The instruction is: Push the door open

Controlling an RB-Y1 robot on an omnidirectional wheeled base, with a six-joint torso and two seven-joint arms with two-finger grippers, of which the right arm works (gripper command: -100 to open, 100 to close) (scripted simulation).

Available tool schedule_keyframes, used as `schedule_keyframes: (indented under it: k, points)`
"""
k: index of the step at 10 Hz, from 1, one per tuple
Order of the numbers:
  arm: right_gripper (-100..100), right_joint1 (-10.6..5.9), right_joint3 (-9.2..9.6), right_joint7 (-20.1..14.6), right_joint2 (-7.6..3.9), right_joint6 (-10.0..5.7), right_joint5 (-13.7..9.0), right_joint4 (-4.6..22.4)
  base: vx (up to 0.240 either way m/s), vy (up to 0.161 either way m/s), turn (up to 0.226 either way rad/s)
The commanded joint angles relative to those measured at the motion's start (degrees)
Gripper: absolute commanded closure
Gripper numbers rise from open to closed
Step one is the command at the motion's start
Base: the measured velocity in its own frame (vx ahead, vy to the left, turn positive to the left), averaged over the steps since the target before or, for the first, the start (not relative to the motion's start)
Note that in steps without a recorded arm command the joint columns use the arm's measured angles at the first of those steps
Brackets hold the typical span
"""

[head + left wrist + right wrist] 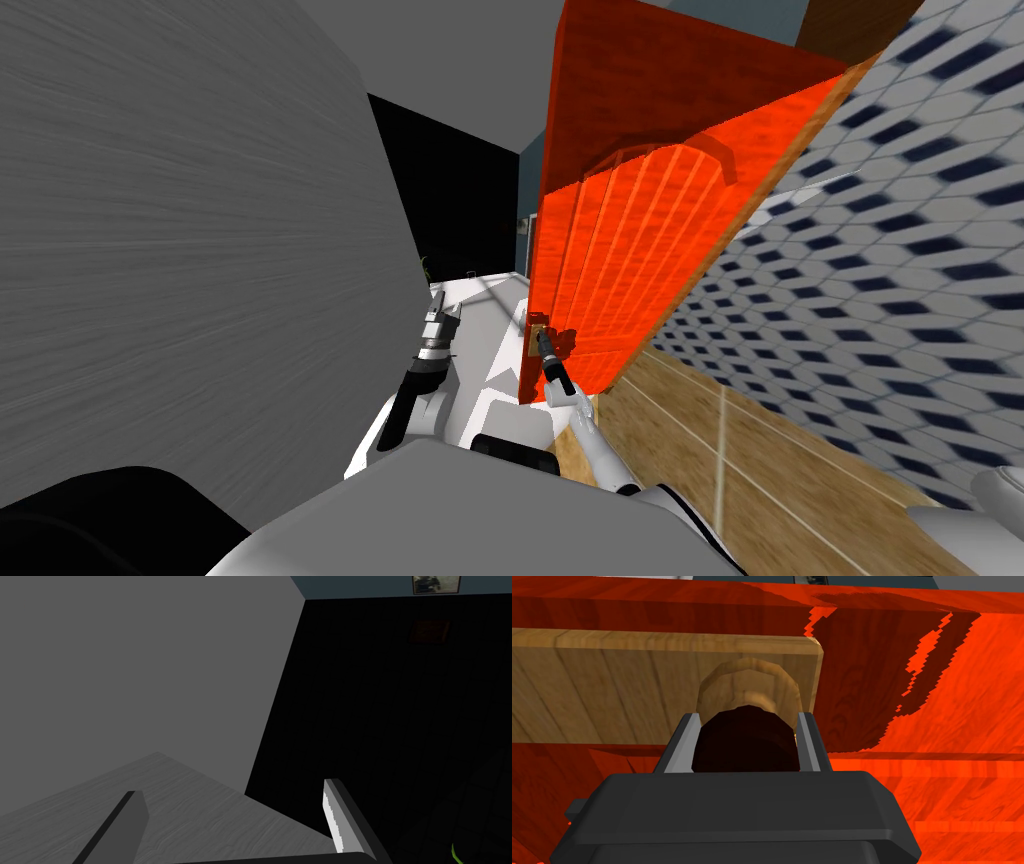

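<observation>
Just ahead of me and a little to my right stands the door (pixel 640 230), a tall red-orange panel with a wood grain, between a grey wall (pixel 180 250) on my left and a patterned wall (pixel 880 250) on my right. The right end effector (pixel 747 716) is closed on the knob (pixel 746 743), a dark round one. Both blades press its sides, and behind it sits a light wooden plate (pixel 612 686) fixed to the door face.

The left end effector (pixel 232 788) hangs beside the grey wall with its fingers wide apart and holds nothing.

I judge that the door is stiff and rather heavy, so it will turn as one piece on its hinges and not bend. The knob is the right place to hold, because it sits near the free edge, where a push has the most effect. Its round, smooth form could slip or roll between thin blades, so I would push straight through it and slowly. I cannot tell from these views where the hinges are.
</observation>
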Motion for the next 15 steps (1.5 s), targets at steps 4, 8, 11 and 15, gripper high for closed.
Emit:
schedule_keyframes:
  k: [4, 8, 11, 15]
  points:
    - [100, -0.92, -3.17, 1.24, -0.45, -0.69, 0.13, 1.22, 0.047, 0.003, 0.043]
    - [100, -1.80, -6.11, 2.41, -0.75, -1.35, 0.25, 2.33, 0.075, -0.003, 0.020]
    - [-100, -2.78, -7.03, 2.42, -1.20, -1.91, 0.13, 4.12, 0.018, -0.024, -0.001]
    - [-100, -2.78, -6.47, 1.86, -0.40, -0.96, -0.15, 3.87, -0.236, 0.006, -0.012]
